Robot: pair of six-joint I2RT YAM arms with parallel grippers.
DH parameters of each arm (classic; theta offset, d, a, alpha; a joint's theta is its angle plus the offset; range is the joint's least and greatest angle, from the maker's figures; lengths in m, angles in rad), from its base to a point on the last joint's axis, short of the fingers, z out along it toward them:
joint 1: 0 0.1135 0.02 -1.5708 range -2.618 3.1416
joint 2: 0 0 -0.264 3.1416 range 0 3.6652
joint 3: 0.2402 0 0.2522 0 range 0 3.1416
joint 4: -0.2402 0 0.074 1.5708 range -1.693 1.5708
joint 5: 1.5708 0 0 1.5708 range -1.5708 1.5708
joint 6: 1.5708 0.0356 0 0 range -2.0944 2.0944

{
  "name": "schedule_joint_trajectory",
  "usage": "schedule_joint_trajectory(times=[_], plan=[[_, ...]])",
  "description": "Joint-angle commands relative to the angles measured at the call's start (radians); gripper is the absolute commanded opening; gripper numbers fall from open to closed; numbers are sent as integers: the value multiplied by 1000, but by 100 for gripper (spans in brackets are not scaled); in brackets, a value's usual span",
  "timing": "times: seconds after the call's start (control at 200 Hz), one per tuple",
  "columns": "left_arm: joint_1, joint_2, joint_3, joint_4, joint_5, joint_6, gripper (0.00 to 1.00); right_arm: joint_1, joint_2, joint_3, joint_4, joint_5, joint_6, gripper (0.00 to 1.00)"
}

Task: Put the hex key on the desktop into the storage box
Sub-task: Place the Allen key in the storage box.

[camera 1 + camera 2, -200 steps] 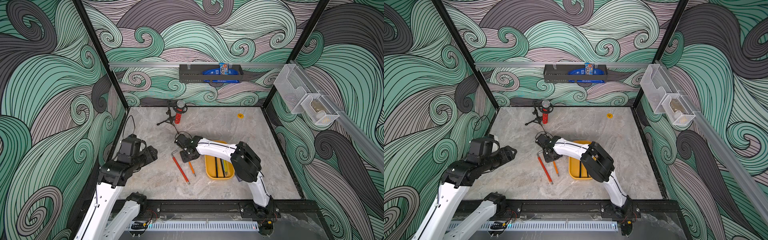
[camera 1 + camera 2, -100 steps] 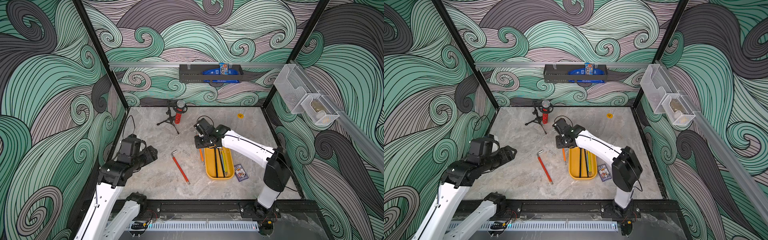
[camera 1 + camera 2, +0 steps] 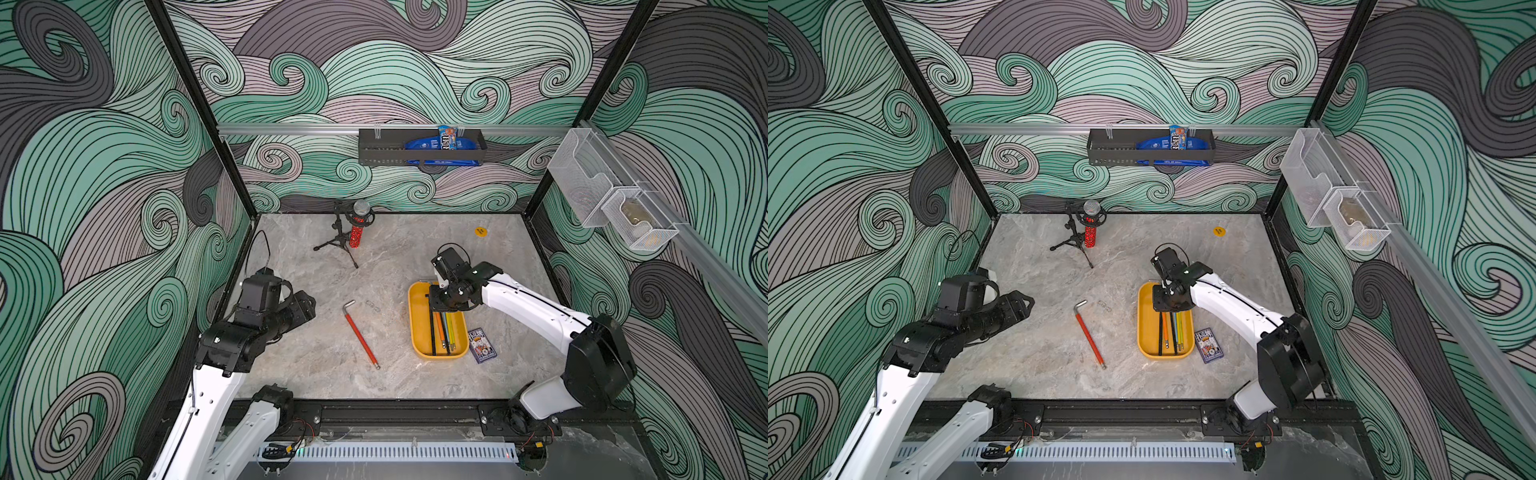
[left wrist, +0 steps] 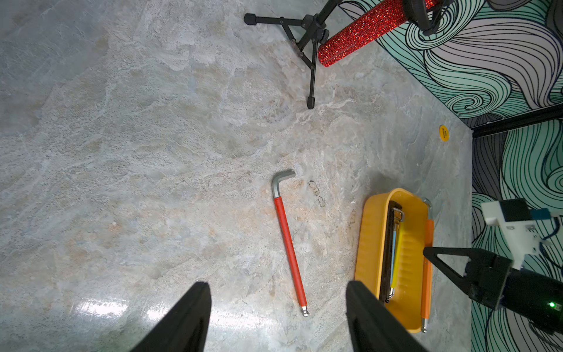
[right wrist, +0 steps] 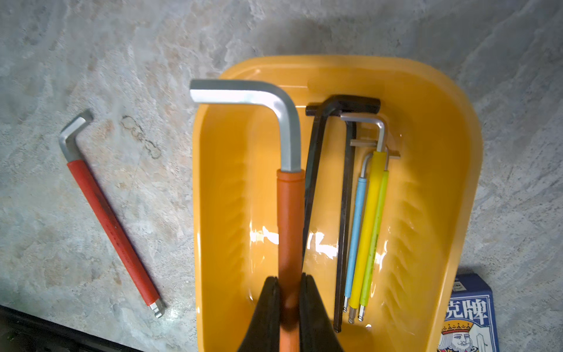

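The orange hex key [image 5: 291, 213] hangs just over the yellow box [image 5: 335, 62], pinched by the right gripper [image 5: 289, 279]. Next, lower it and let go. The red hex key [image 5: 109, 219] lies beside the box. The left gripper [image 4: 277, 285] has its jaws spread and empty.

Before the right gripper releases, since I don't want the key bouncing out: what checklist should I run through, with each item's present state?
1. Right gripper shut on orange hex key: ok.
2. Its long shaft over the storage box: ok.
3. Short bent end clear of the rim: cannot tell; in the right wrist view it reaches across it.
4. Free floor below, beside the keys already inside: ok.
5. Left gripper open, away from the box: ok.
6. Red hex key stored: not ok, lies on the desktop.
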Motion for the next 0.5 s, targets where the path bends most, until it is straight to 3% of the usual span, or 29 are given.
schedule_joint_trajectory(times=[0.0, 0.495], plan=[[-3, -6, -1, 11, 10, 7, 73, -23, -9, -26, 3, -35, -32, 0], [-3, -9, -15, 20, 23, 13, 73, -94, 131, -18, 62, -20, -72, 0]])
